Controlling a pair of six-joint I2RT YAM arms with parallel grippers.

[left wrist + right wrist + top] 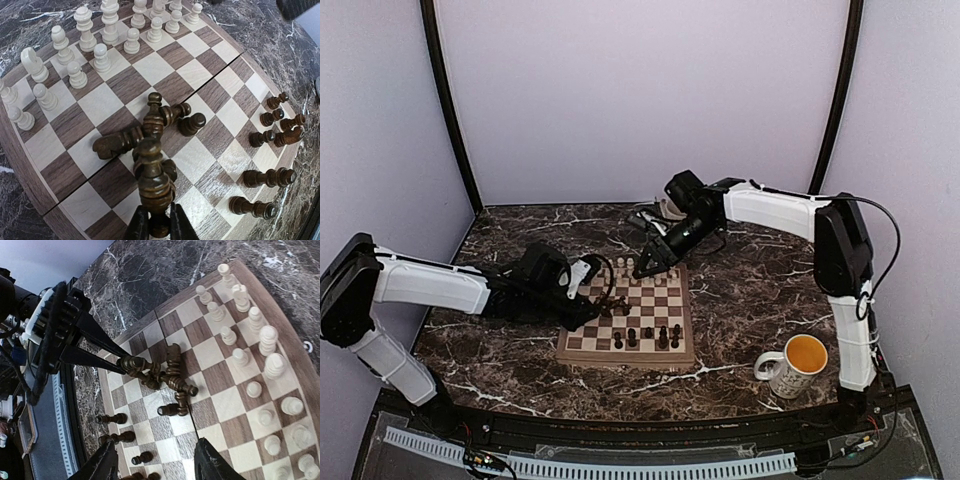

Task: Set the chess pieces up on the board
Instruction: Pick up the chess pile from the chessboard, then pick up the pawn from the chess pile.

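The wooden board (620,357) lies mid-table. Cream-white chess pieces (102,55) stand in rows on its far side, and several dark ones (270,177) stand along its near side. A heap of dark pieces (172,117) lies toppled in the board's middle. My left gripper (155,227) is shut on the base of one dark piece (152,175), held low over that heap; in the right wrist view the same dark piece (131,363) shows between the left fingers (95,347). My right gripper (157,462) hangs open above the board, a little beyond the heap, nothing between its fingers.
A white mug (798,362) with orange liquid stands on the marble table right of the board, near the right arm's base. Pale walls close the table's back and sides. Both arms reach over the board from opposite sides, their grippers close together.
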